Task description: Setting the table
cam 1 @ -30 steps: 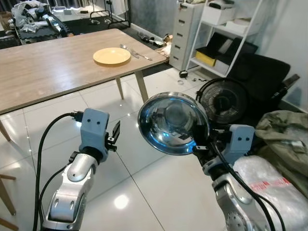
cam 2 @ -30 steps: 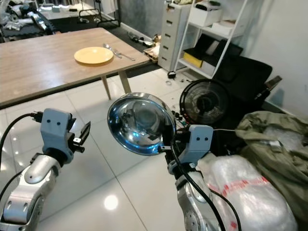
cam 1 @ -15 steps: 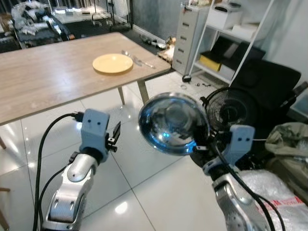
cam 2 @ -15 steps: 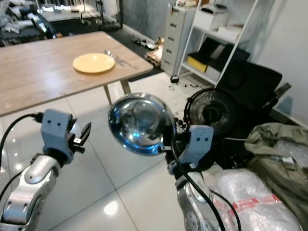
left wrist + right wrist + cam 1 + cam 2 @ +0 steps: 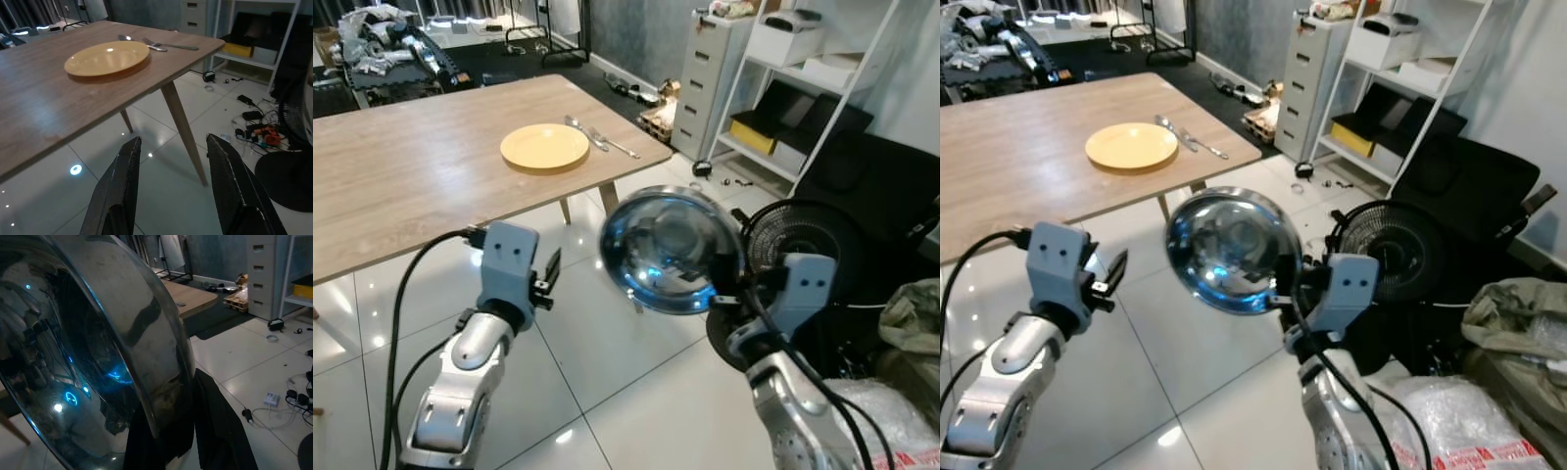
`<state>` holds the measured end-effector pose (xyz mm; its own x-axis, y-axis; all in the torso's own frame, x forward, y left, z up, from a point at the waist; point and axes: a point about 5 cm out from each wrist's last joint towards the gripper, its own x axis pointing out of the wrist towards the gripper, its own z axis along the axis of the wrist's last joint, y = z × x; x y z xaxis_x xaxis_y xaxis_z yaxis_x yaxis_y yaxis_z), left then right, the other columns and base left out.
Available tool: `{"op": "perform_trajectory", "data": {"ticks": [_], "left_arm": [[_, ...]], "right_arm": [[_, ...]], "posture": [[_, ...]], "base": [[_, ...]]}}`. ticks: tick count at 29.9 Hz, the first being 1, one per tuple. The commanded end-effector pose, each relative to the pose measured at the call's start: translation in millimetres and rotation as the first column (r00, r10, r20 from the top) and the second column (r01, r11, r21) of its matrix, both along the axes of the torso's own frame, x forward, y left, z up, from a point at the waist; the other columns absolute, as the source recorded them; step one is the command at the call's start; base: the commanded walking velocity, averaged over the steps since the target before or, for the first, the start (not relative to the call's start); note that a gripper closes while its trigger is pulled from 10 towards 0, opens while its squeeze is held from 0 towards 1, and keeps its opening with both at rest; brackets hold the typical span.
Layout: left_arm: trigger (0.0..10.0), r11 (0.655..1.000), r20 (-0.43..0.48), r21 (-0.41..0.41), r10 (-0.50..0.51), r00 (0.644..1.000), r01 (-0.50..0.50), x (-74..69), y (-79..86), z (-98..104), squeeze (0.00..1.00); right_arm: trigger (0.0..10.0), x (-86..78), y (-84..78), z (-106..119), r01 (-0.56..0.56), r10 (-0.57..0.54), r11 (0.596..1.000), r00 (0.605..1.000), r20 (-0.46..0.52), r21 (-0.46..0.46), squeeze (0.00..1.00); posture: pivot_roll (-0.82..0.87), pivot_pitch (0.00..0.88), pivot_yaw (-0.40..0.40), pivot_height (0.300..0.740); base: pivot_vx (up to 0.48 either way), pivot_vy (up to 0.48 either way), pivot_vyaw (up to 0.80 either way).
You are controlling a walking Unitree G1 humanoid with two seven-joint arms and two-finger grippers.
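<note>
A shiny steel bowl (image 5: 671, 250) is held up on edge in front of me, my right gripper (image 5: 717, 299) shut on its lower rim. In the right wrist view the bowl (image 5: 83, 357) looms large, a black finger (image 5: 215, 431) pressed against its rim. My left gripper (image 5: 550, 277) is open and holds nothing, raised over the floor short of the table; its fingers (image 5: 122, 191) point at the table's corner. On the wooden table (image 5: 401, 166) ahead lie a yellow plate (image 5: 545, 147) and, just right of it, a spoon and fork (image 5: 597, 137).
The near table leg (image 5: 183, 132) stands on glossy white tiles. To the right are a black floor fan (image 5: 803, 245), a dark chair, a white shelf unit (image 5: 803, 88), a grey drawer cabinet (image 5: 710, 73) and bags. Cables litter the floor (image 5: 254, 132).
The camera has moved closer to the table, so the table and plate sit nearer and the fan and bags have slid right. Both arms keep their pose, bowl still held.
</note>
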<state>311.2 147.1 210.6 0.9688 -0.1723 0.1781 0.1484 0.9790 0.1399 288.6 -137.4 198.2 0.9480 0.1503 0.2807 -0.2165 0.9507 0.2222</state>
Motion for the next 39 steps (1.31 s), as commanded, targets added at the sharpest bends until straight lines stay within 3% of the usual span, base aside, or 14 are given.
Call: {"op": "perform_trajectory", "data": {"ticks": [1,24,39], "left_arm": [[10.0,1.000,-0.023,0.001,-0.006,1.000,0.006,-0.9,-2.1,-6,0.00],[10.0,1.000,-0.018,0.003,-0.002,1.000,0.002,-0.8,-1.0,-6,0.00],[10.0,1.000,-0.018,0.010,-0.005,1.000,0.005,-1.0,-0.9,-6,0.00]], "right_arm": [[10.0,-1.5,-5.1,2,0.018,-0.018,1.000,1.000,0.017,0.000,0.00],[10.0,0.9,0.4,3,-0.022,0.023,0.999,0.999,0.027,-0.025,0.00],[10.0,-2.3,12.6,6,-0.111,0.112,0.993,0.993,0.047,-0.033,0.00]], "posture": [[0.09,0.116,0.067,0.740],[0.10,0.100,0.063,0.740],[0.10,0.101,0.068,0.740]], "base": [[0.439,0.000,0.00],[0.439,0.000,0.00],[0.438,0.000,0.78]]}}
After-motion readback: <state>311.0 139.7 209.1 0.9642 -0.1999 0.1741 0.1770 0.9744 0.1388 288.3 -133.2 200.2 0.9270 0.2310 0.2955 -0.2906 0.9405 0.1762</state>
